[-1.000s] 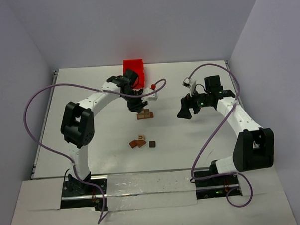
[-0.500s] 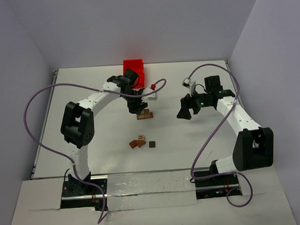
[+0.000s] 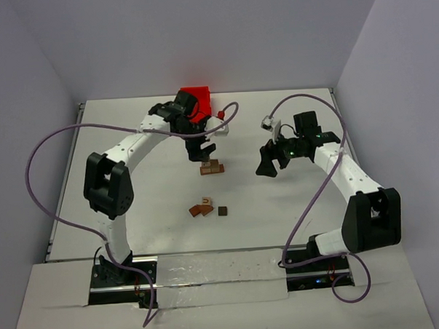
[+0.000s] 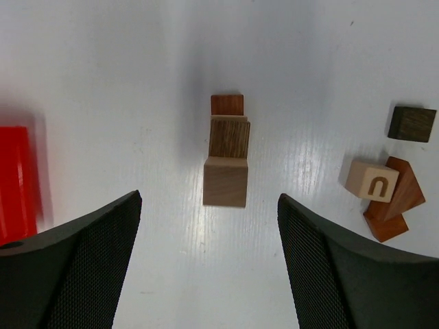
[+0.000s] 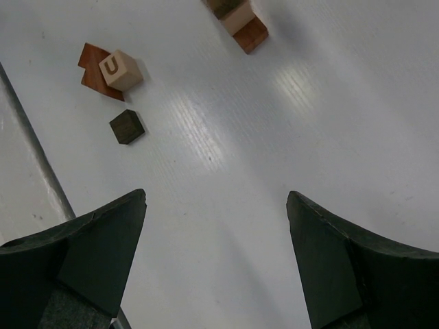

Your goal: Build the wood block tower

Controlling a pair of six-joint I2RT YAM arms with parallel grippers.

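Red bin (image 3: 200, 95) on a white table (image 3: 280, 213) — plain pale walls (image 3: 199, 41) around.
The red plastic bin stands at the table's far edge, left of centre; the left wrist view catches only one side of it, at the left margin. A metal rail (image 3: 61, 208) runs along the table's left edge — the walls close in on three sides.

The overhead camera looks down from behind the near edge over the whole white worktop (image 3: 279, 205). Close wrist cameras face down past the left end effector (image 4: 209, 202) and right end effector (image 5: 216, 197); all share the tan-and-brown wooden block stack (image 4: 226, 154).
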